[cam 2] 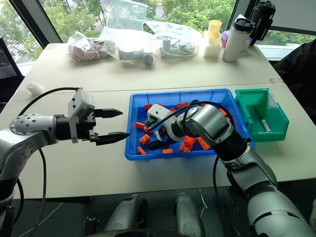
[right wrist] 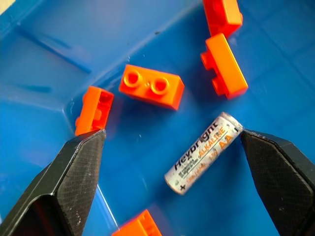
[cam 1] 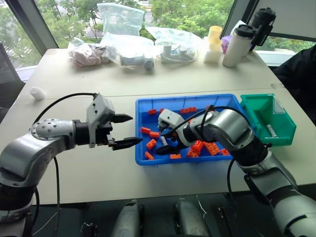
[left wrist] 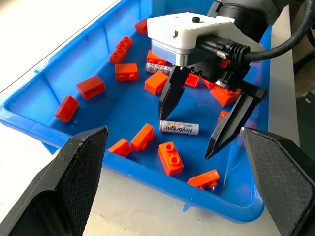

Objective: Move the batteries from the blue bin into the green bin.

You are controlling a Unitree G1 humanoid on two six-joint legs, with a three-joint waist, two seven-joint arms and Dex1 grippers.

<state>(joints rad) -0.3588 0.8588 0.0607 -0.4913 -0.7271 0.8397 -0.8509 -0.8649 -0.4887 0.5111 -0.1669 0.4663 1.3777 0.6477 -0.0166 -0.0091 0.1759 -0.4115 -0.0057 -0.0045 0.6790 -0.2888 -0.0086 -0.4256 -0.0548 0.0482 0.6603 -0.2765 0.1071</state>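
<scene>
The batteries are split between the two bins — one silver-grey cell point(left wrist: 179, 128) lies flat on the floor of the blue bin point(cam 1: 140, 129) among scattered orange bricks point(left wrist: 171, 158), a second point(left wrist: 158, 68) sits further in, partly under the right arm's white housing, and another point(cam 1: 270, 131) lies in the green bin point(cam 1: 284, 137), which stands right beside the blue bin on the worktop point(cam 1: 79, 168). The right tool point(left wrist: 204, 128) is lowered into the blue bin with its two black fingers spread wide, straddling the flat battery — one fingertip point(right wrist: 268, 147) looks almost against the cell's end, the other well clear of it, nothing gripped. The left tool point(cam 1: 127, 131) hangs over the bare worktop just beside the blue bin's outer wall, its fingers also apart and empty, pointing toward the bin. Plastic bags point(cam 1: 121, 19) and bottles point(cam 1: 238, 45) stand along the far edge of the worktop.
</scene>
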